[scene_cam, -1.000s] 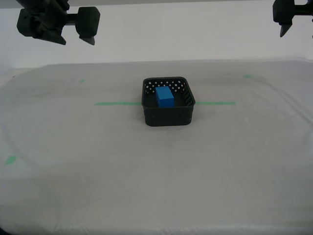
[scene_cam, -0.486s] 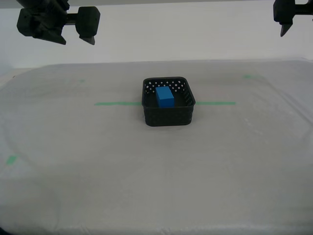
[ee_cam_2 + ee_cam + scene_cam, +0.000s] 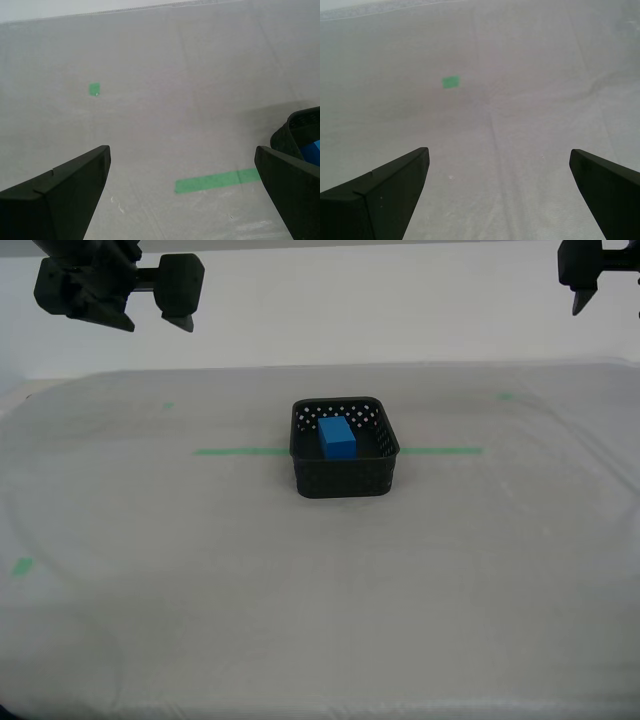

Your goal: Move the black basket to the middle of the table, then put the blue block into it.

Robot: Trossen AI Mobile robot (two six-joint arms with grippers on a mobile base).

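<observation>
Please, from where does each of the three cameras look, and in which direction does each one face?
Exterior view: on me, off the arms, facing across the table at the black basket holding the blue block; two arms hang at its upper corners.
Second wrist view: on my second gripper, open, looking down at cloth, green tape line and basket.
First wrist view: on my first gripper, open, over cloth.
Exterior and second share basket, block, tape.
</observation>
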